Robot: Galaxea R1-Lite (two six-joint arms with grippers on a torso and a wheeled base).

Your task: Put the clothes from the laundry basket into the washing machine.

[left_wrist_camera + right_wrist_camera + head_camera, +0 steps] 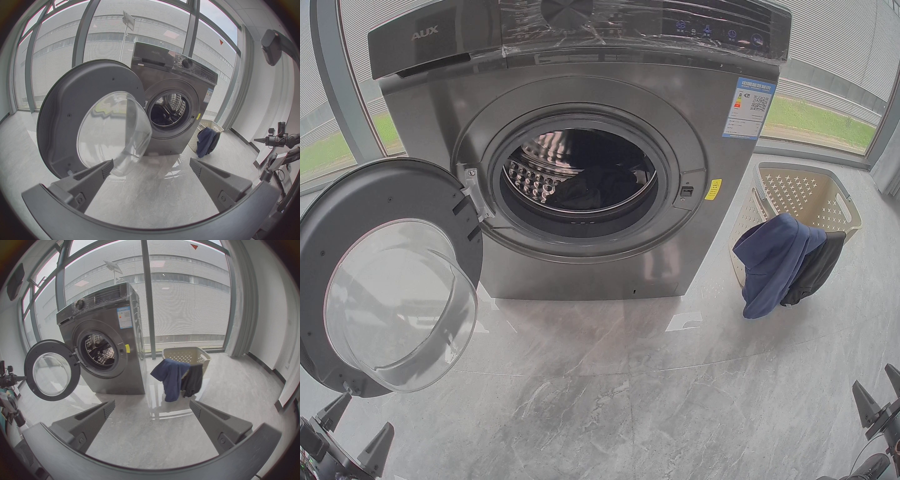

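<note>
A grey front-loading washing machine stands ahead with its round door swung wide to the left. A dark garment lies inside the drum. To the machine's right sits a beige laundry basket, with a blue garment and a black garment draped over its front rim. My left gripper is low at the near left, open and empty. My right gripper is low at the near right, open and empty, well short of the basket.
Grey marbled floor stretches wide between me and the machine. The open door juts out toward my left arm. Glass walls stand behind the machine and a grey curtain hangs at the far right.
</note>
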